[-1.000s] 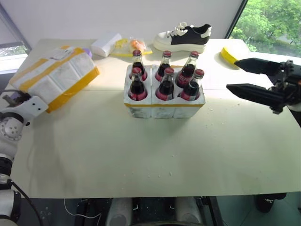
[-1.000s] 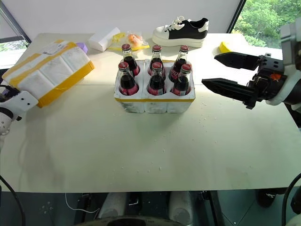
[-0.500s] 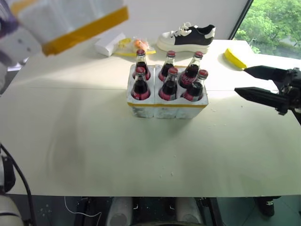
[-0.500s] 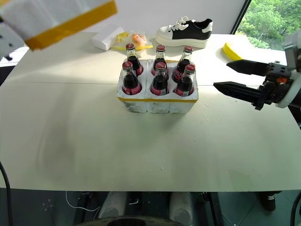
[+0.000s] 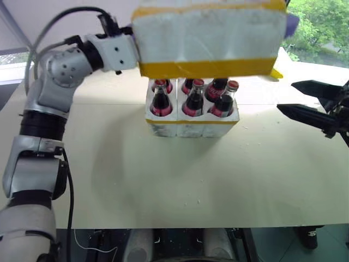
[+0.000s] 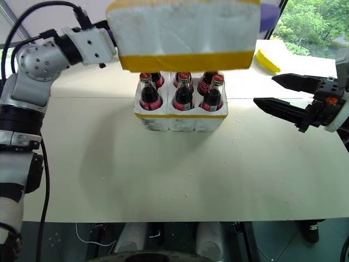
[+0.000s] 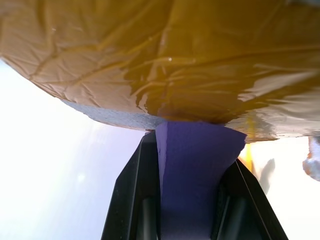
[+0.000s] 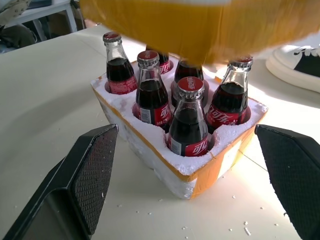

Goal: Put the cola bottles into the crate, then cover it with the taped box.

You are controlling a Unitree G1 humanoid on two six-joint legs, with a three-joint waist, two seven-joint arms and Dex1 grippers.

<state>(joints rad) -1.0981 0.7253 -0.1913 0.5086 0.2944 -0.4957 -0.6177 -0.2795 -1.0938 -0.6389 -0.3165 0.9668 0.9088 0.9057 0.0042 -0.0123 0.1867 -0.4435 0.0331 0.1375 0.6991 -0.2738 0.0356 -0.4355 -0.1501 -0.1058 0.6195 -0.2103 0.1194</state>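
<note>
- The cola bottles (image 8: 189,117) carry red labels with white script; the lettering is legible only as a cola logo, no word reads clearly. Each has a red cap.
- All six bottles stand upright in the crate (image 6: 180,120), one per hole, in two rows of three.
- The crate is a white foam block with a yellow tape band around its sides, sitting on the worktop (image 6: 163,174) near its middle.
- The taped box (image 5: 210,38) hangs in the air directly above the crate, roughly level, its lower yellow band just over the caps of the back row and hiding their tops in the head views. No label text on it can be read.
- The left end effector (image 7: 192,200) is closed on a purple piece at the edge of the taped box, in the wrist view, and so carries the box; the left arm reaches in from the crate's left.
- The right end effector (image 6: 283,95) is to the right of the crate, apart from it, fingers spread wide and holding nothing, pointing toward the crate.
- A yellow object (image 6: 268,59) lies on the worktop behind and right of the crate, partly hidden by the box.
- A shoe (image 8: 295,62) with a white sole sits beyond the crate in the right wrist view.
- White crumbs speckle the worktop around the crate.
</note>
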